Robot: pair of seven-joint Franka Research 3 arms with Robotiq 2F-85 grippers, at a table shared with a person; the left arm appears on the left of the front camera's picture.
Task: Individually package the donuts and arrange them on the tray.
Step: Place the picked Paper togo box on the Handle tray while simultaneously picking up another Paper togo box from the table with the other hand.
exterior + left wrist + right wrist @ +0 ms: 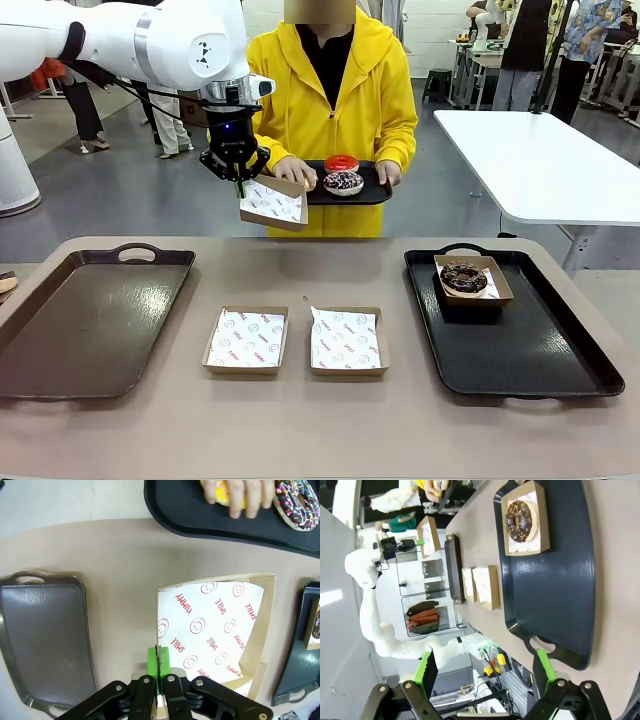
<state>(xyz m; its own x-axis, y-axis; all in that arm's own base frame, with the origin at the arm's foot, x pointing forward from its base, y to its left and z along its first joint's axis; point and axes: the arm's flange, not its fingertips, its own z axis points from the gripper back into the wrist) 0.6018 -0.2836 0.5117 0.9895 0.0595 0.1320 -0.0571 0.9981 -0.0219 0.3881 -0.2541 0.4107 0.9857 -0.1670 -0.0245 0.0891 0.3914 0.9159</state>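
- 2 paper-lined boxes lie side by side on the near part of the table: the left box and the right box.
- The chocolate donut sits in its own box at the far end of the black tray, on the table's right.
- The red donut and the sprinkled donut sit touching on a small dark tray, which the person in yellow holds up at the far side.
- On that tray, the left wrist view shows the yellow donut under the person's hand.
- The left gripper is clamped, green pads together, on the edge of a held box. The box hangs tilted in the air just beside the small tray.
- The right gripper has its fingers wide apart, holding nothing, beyond the table's near side.
- A brown tray lies at the table's left.
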